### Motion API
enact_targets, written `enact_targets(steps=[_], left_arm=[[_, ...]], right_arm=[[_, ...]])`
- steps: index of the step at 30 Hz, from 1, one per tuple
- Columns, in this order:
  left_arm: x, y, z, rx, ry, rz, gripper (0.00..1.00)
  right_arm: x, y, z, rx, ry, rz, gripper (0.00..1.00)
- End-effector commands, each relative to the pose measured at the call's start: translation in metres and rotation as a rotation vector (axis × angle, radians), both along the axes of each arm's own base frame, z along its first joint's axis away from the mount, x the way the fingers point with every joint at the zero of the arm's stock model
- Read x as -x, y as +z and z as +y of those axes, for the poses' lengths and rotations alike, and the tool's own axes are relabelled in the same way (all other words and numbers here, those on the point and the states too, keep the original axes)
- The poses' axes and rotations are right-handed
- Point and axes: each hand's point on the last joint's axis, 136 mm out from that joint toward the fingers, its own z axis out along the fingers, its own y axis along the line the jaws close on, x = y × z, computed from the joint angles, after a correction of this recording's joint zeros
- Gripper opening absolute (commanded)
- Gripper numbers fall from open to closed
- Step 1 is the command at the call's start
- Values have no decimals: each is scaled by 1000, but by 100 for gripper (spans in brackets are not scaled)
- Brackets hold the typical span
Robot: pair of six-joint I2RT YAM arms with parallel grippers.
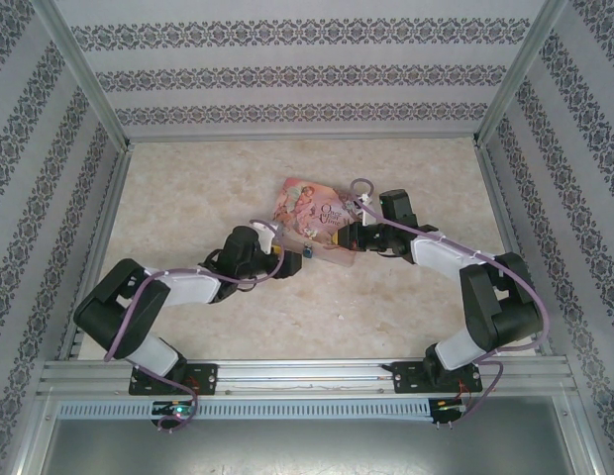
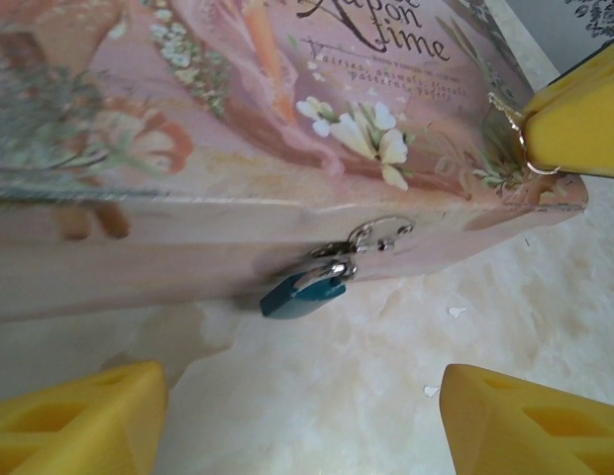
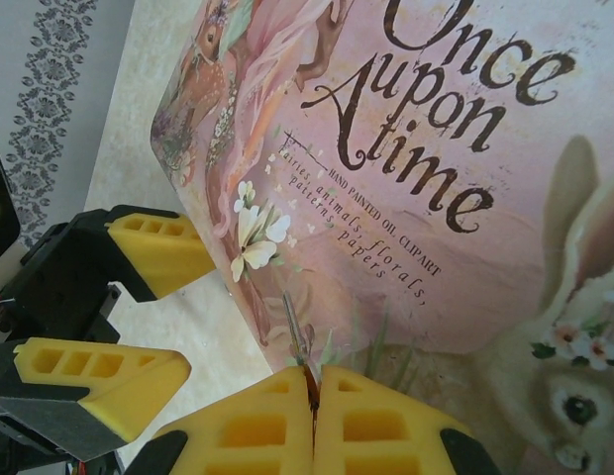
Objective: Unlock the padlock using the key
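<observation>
Left wrist view: padlock hangs at pink tin front clasp. Left fingers spread wide, empty, facing tin front. Right fingers pinched tight on key above tin lid.

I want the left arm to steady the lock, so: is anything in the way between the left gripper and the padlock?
Nothing visible is. In the left wrist view, just bare table lies between the open left gripper and the padlock, which hangs from the clasp on the pink tin's front wall.
</observation>
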Motion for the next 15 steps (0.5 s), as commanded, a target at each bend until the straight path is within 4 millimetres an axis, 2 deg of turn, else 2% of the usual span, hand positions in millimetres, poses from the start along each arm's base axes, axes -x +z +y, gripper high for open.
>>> enact_targets(steps=[1,15], left_arm=[[-13,14,-9,44,-21,-56,72],[-20,-6,-22,64,-26,-17,71]], right_arm=[[5,-23,-3,61,-5,38,0],[6,-22,-3,66,-7,37,0]])
